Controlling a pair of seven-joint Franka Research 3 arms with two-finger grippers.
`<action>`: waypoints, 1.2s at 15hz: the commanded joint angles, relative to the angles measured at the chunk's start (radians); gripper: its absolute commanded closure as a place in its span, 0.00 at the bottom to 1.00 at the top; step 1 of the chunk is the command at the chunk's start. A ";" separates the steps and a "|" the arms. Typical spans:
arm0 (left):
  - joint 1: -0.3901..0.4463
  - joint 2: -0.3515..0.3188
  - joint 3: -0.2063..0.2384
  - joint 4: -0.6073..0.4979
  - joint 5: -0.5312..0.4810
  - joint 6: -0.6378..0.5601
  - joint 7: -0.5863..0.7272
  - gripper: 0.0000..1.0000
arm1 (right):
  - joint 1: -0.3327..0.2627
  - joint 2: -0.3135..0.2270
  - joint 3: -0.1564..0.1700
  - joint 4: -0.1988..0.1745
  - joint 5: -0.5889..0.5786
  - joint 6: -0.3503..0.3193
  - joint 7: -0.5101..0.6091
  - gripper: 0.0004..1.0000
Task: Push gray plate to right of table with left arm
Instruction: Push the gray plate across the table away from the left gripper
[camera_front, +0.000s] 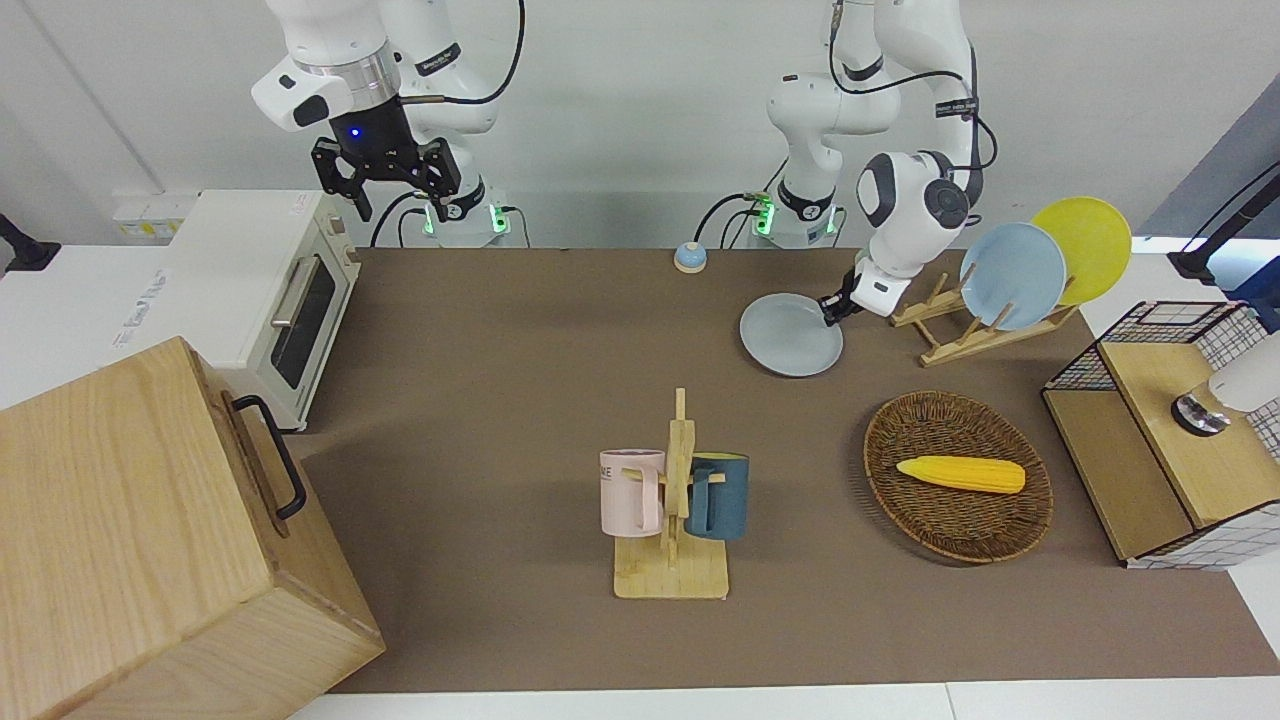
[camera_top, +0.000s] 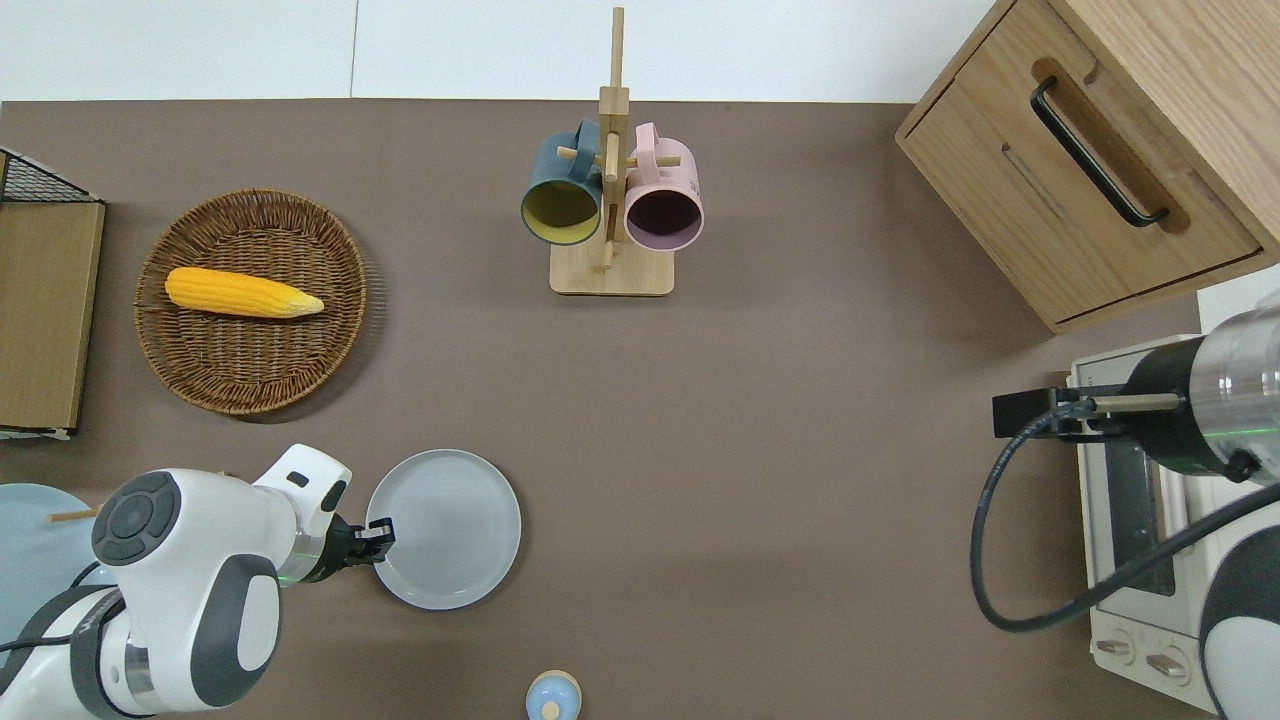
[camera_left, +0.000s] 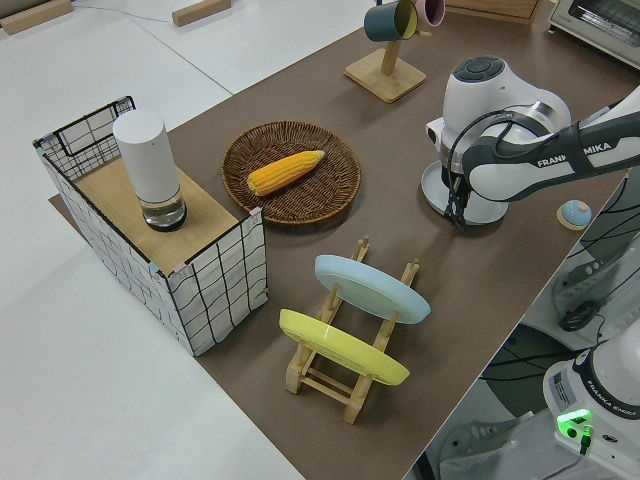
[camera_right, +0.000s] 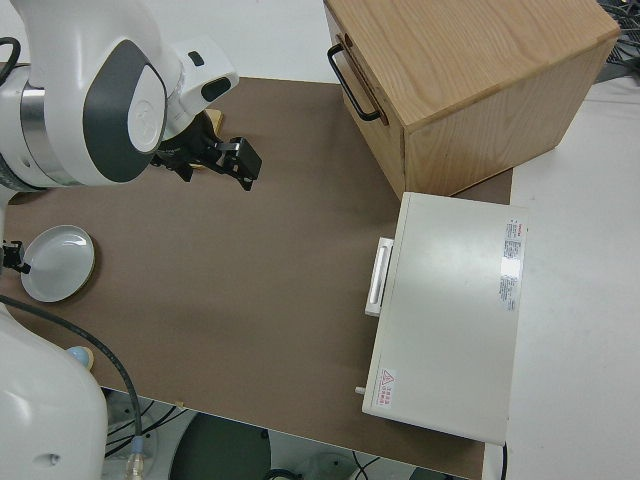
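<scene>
I have the left gripper (camera_top: 378, 535) down at bench level, its tip touching the rim of the gray plate (camera_top: 446, 528) on the side toward the left arm's end of the bench (camera_top: 780, 420). Its jaws are shut. The plate lies flat on the brown top, near the robots' edge, just beside the wooden dish rack (camera_front: 965, 325) that holds a light-blue plate (camera_front: 1012, 276) and a yellow plate (camera_front: 1082, 248). A small blue bell (camera_top: 553, 697) sits nearer to the robots than the plate, and a mug stand (camera_top: 610, 215) is well apart, farther from the robots. The right arm is parked. To push well, I judge I should keep contact low on the rim and in line with the plate's centre, so it slides straight toward the toaster oven (camera_front: 265, 300) without spinning off. I would go slowly, since a glossy plate may slip sideways off the tip.
</scene>
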 joint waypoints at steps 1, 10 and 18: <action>-0.073 -0.005 0.005 -0.032 -0.046 0.041 -0.023 1.00 | -0.024 -0.027 0.014 -0.027 0.021 0.000 0.012 0.00; -0.335 0.090 0.005 -0.028 -0.189 0.233 -0.154 1.00 | -0.024 -0.027 0.014 -0.027 0.021 0.000 0.010 0.00; -0.498 0.225 -0.101 0.134 -0.273 0.331 -0.446 1.00 | -0.024 -0.027 0.014 -0.027 0.021 0.000 0.010 0.00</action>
